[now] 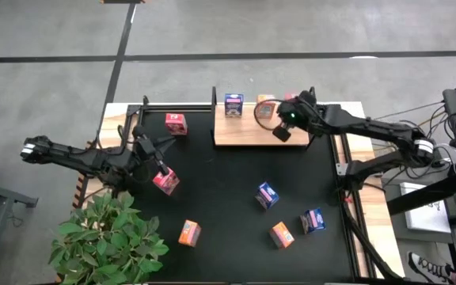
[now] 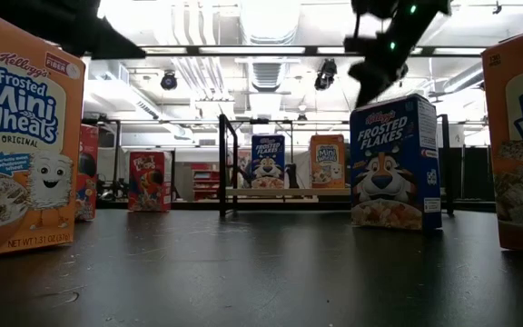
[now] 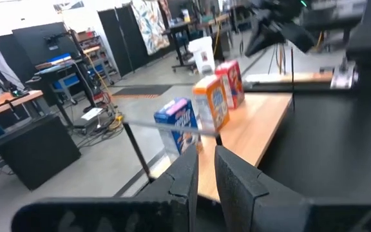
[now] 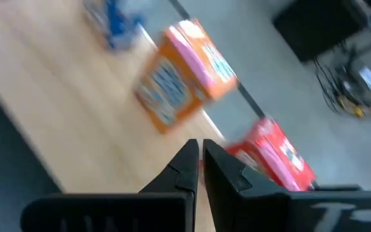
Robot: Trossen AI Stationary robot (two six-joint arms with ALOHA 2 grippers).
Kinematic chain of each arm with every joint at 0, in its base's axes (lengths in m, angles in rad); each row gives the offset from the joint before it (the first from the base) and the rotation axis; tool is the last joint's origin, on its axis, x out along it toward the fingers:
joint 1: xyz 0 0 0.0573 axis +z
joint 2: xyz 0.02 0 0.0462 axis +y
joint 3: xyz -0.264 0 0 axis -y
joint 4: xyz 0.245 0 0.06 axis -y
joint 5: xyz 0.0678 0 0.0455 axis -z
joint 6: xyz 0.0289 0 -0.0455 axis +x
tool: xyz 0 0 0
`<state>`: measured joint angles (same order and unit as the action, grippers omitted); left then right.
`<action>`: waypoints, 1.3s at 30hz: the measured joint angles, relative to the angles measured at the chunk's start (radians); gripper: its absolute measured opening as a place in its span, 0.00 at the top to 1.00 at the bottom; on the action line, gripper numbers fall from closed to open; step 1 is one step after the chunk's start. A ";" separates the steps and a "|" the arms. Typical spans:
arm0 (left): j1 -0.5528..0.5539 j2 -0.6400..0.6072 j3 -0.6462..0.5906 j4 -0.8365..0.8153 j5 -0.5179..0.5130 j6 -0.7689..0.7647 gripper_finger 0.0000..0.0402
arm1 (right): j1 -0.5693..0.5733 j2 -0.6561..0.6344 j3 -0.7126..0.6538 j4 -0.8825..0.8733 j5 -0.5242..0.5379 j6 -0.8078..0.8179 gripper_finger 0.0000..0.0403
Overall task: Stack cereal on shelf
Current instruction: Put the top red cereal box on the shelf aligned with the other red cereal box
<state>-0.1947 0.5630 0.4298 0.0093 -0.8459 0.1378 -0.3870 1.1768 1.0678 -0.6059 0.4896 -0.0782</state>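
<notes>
The shelf is a light wood board at the table's far side. On it stand a blue cereal box, an orange one and a red one. My right gripper hovers shut over the board's right part, just in front of the orange and red boxes, with nothing between its fingers. My left gripper is shut and empty at the left, raised above a red-pink box that lies on the black mat. In the left wrist view its shut fingers point toward the shelf.
More boxes stand on the mat: red at the far left, orange, blue, orange and blue toward the near side. A potted plant sits at the near left corner. Black posts rise at the shelf's ends.
</notes>
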 joint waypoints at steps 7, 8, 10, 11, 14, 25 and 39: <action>0.000 0.031 0.000 0.124 0.000 0.022 0.91 | 0.176 -0.081 -0.058 0.175 0.000 -0.021 0.97; 0.000 0.034 0.000 0.143 0.000 0.037 0.91 | 0.197 -0.092 -0.066 0.200 0.000 -0.029 0.97; 0.000 0.039 0.018 0.152 -0.005 0.067 0.91 | 0.231 -0.111 -0.079 0.234 0.000 -0.039 0.97; 0.000 0.041 0.043 0.134 -0.008 0.075 0.91 | 0.246 -0.119 -0.083 0.246 0.000 -0.044 0.97; 0.000 0.053 0.162 -0.013 -0.009 0.070 0.91 | 0.285 -0.134 -0.091 0.267 0.000 -0.050 0.97; 0.052 0.223 0.716 -0.664 -0.009 -0.025 0.91 | 0.335 -0.140 -0.136 0.358 0.000 -0.109 0.97; 0.433 0.651 1.205 -1.255 0.449 0.005 0.91 | 0.335 -0.140 -0.158 0.363 -0.001 -0.132 0.97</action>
<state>0.2382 1.2141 1.6345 -1.2461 -0.3970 0.1425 -0.0521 1.0370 0.9094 -0.2426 0.4889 -0.2099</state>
